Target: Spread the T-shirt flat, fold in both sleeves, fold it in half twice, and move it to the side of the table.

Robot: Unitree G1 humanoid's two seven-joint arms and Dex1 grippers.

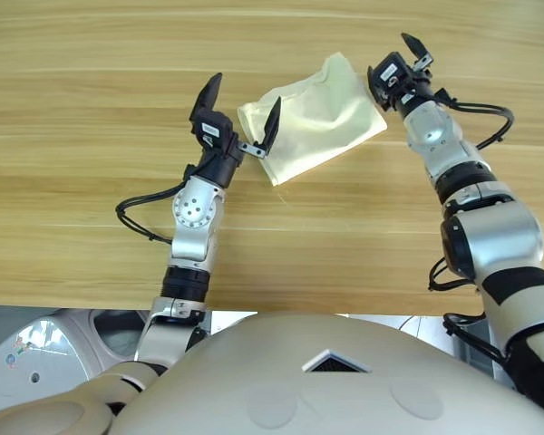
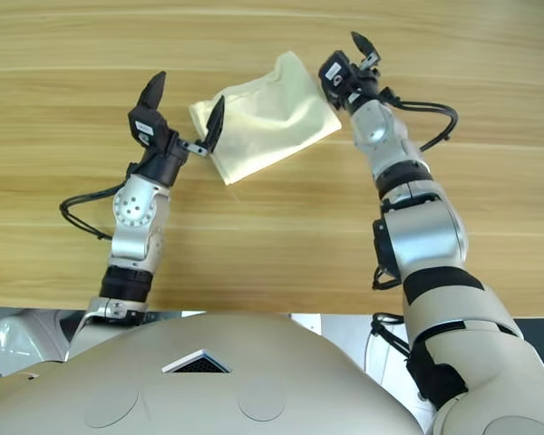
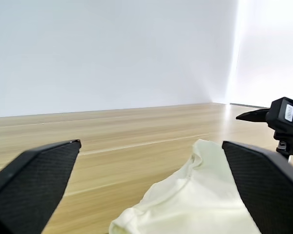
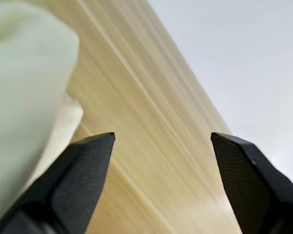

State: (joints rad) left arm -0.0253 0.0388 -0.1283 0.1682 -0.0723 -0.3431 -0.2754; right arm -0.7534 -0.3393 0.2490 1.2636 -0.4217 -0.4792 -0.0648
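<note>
While the folded T-shirt point(image 1: 317, 113) is lying on the worktop point(image 1: 91, 82), I am holding my left jaws apart at its left corner and my right jaws apart beside its right edge

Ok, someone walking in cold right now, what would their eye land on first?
The pale yellow T-shirt, folded into a small packet, lying askew on the wooden table. Then the two arms flanking it: the left arm with its jaws wide open at the packet's left corner, and the right arm with its jaws open beside the right edge.
</note>
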